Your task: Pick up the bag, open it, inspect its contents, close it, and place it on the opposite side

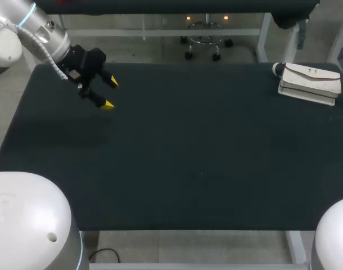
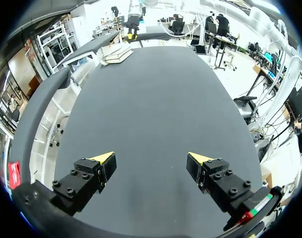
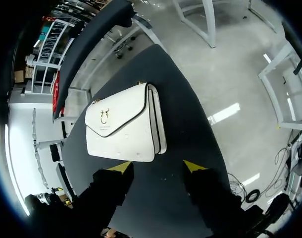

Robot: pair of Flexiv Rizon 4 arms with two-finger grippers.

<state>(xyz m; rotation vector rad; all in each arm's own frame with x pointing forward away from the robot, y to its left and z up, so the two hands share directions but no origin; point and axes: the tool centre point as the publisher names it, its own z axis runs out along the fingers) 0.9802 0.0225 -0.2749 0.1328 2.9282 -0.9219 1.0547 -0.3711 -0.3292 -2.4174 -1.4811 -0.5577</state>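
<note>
The white flap bag (image 1: 309, 83) with a small gold clasp lies shut and flat at the table's far right corner. In the right wrist view the bag (image 3: 124, 124) sits just ahead of my right gripper (image 3: 157, 166), whose yellow-tipped fingers stand open with nothing between them. My left gripper (image 1: 111, 94) hovers over the far left part of the table, open and empty. In the left wrist view its fingers (image 2: 151, 158) are spread wide above bare table, and the bag (image 2: 116, 53) shows small at the far end with my right gripper (image 2: 131, 32) beside it.
The dark table top (image 1: 188, 146) stretches between the two arms with nothing else lying on it. The bag rests close to the table's right and far edges.
</note>
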